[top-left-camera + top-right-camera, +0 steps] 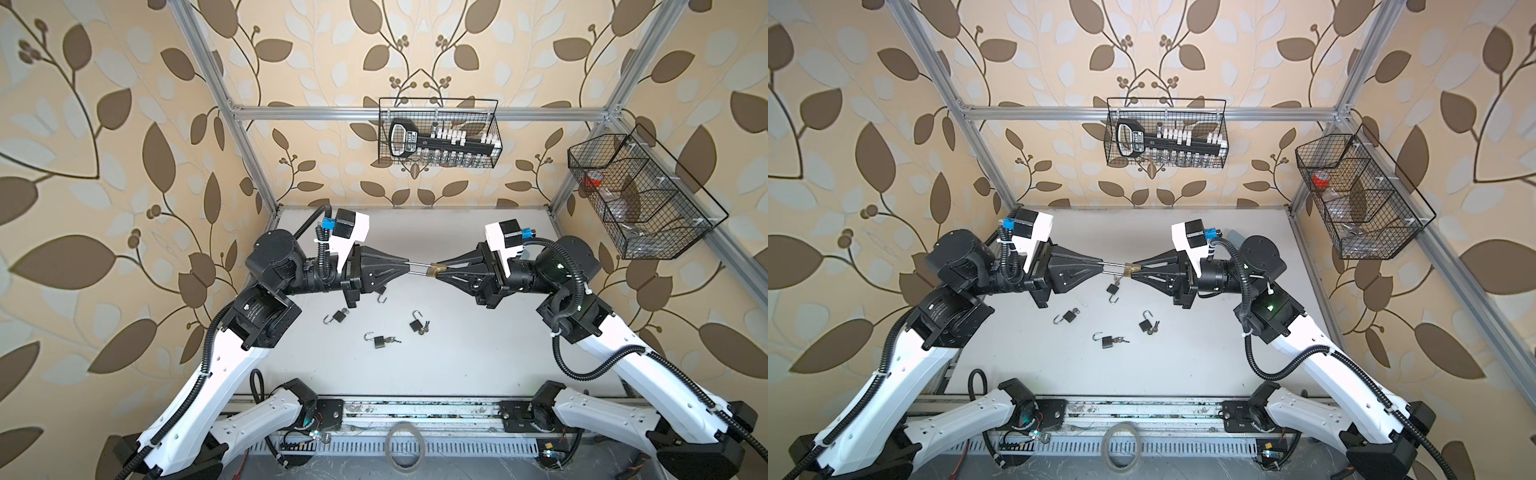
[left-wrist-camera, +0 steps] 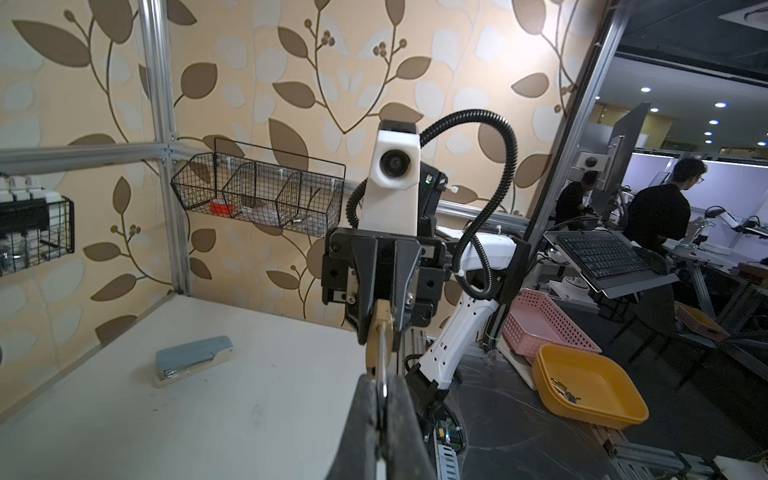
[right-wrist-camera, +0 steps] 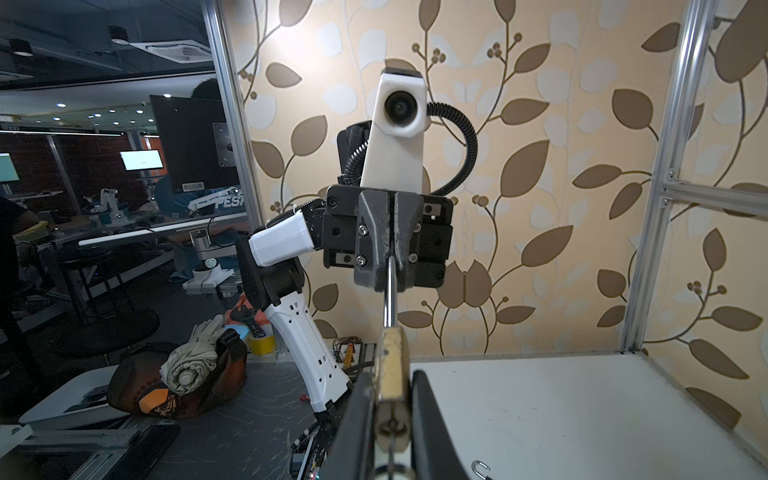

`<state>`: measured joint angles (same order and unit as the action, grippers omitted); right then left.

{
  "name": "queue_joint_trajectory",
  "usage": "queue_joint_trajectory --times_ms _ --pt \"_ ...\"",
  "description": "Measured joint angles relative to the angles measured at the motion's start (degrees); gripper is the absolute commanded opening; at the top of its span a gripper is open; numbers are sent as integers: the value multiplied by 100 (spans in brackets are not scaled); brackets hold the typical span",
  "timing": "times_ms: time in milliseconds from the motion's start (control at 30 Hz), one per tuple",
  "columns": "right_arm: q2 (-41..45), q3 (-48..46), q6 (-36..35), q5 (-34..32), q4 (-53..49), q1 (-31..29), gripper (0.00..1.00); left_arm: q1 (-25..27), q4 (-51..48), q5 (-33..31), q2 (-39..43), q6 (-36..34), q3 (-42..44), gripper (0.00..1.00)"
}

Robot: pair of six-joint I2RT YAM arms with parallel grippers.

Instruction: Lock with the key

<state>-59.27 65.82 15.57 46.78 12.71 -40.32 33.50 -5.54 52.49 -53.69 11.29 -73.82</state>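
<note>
The wallpaper [image 3: 552, 104] is beige, patterned with brown and pale grey leaves. One padlock [image 3: 392, 361] is brass-yellow with a silver shackle [image 3: 390, 299]; the table [image 3: 540, 411] is white, the stapler [image 2: 193, 359] blue-grey.

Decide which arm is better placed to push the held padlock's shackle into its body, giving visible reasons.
Left, probably: the left end effector is shut on the shackle, lined up end-on with the brass body that the right end effector clamps, so left can push while right braces.
</note>
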Motion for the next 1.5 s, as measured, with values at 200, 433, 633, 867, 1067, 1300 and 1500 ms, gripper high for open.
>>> queue_joint_trajectory --times_ms 200,433,633,867,1067,1300,1500 --pt "37 7 -20 -319 155 -116 0 31 188 -103 9 -39 -24 0" --pt "94 -15 -94 -461 7 -157 0 66 -11 -208 33 -131 -48 0" --pt "-118 385 -308 -433 -109 -328 0 393 72 -317 -105 -262 -424 0" --pt "-39 343 -420 -367 28 -304 0 667 264 -682 -4 -437 -306 0" --pt "306 -114 -756 -389 -170 -90 0 732 -168 -820 -37 -560 -175 0" --pt "361 -116 -1095 -352 -424 -52 0 758 -299 -824 -42 -584 -144 0" --pt "105 72 -916 -219 -240 -195 0 772 70 -763 -57 -466 -127 0"
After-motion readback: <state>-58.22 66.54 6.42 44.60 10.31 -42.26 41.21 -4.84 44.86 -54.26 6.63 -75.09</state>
